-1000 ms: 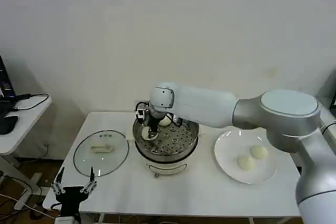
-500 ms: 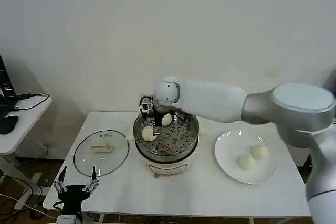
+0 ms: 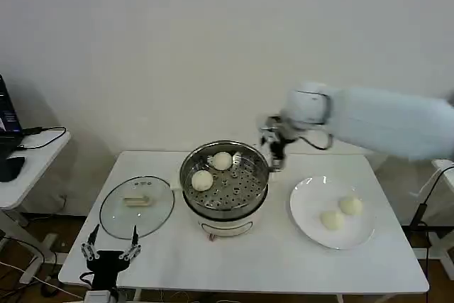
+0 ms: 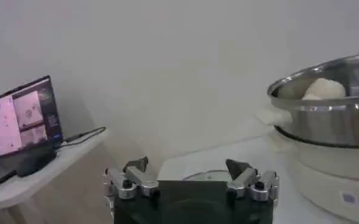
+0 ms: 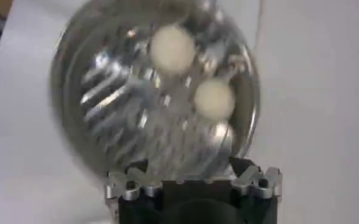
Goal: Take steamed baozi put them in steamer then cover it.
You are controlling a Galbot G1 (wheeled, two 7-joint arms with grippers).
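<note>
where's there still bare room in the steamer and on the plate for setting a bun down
In the steamer, two baozi sit on the tray's left and rear; its front and right, toward the plate, are bare. On the white plate, two baozi crowd the right half; the left half is free. The right gripper hovers, open, past the steamer's right rim.

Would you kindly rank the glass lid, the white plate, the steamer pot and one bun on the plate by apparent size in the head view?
1. Steamer and white plate: look about alike, so I won't separate them.
2. Glass lid: slightly smaller.
3. Bun on the plate: smallest by far.
</note>
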